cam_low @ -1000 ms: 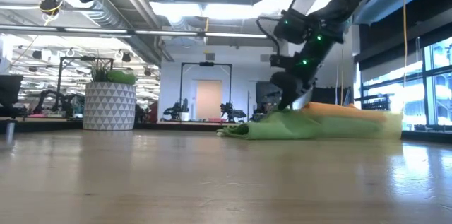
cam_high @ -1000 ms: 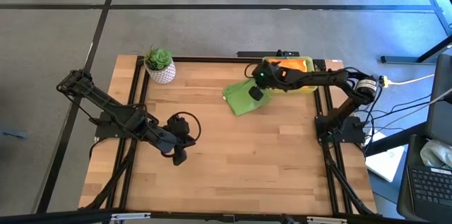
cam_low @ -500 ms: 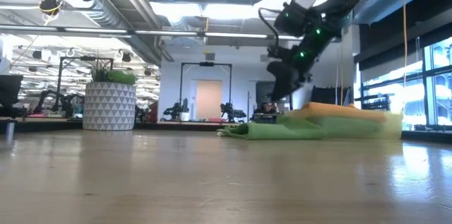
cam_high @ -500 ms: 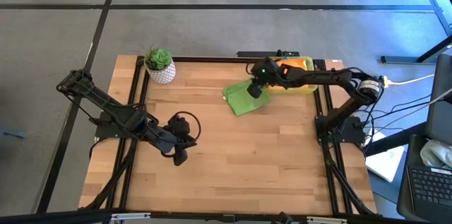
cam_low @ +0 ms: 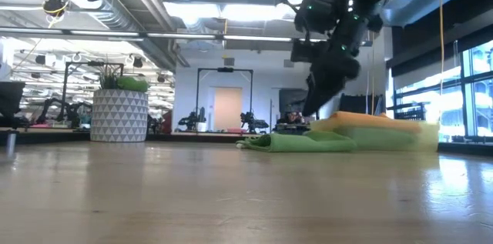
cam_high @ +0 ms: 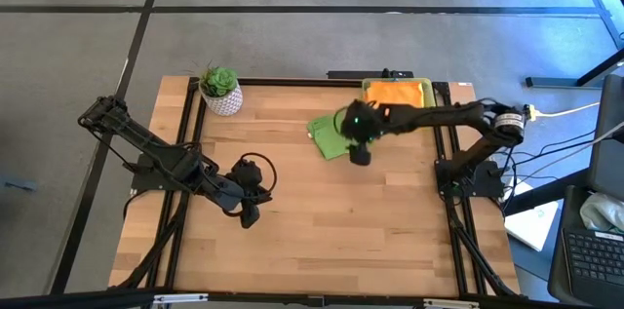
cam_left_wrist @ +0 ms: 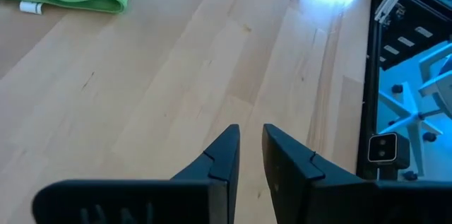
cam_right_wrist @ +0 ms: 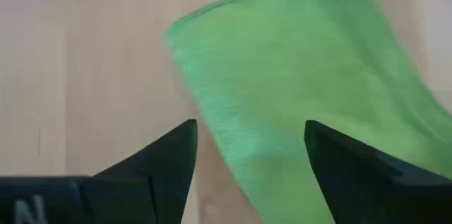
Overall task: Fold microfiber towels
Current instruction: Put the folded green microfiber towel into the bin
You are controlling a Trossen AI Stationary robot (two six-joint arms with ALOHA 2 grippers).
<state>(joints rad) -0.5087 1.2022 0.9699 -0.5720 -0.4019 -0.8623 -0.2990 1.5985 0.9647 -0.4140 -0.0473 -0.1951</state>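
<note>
Right now my right gripper (cam_high: 360, 156) hangs spread and empty just above the lime green towel (cam_high: 330, 135), which lies folded, flat and soft, near the table's far edge beside the yellow tray (cam_high: 427, 86). Left gripper (cam_left_wrist: 250, 155), fingers nearly together, waits well apart, holding nothing.

Both arms were matte black, slim jointed links on black bases. Right arm (cam_high: 429, 116) had a green status LED glowing at the wrist and a silver-ringed joint near its base. Left arm (cam_high: 156, 153) carried a black cable loop by the wrist. Gripper fingers (cam_left_wrist: 224, 155) were black, angular, wedge-tipped.
</note>
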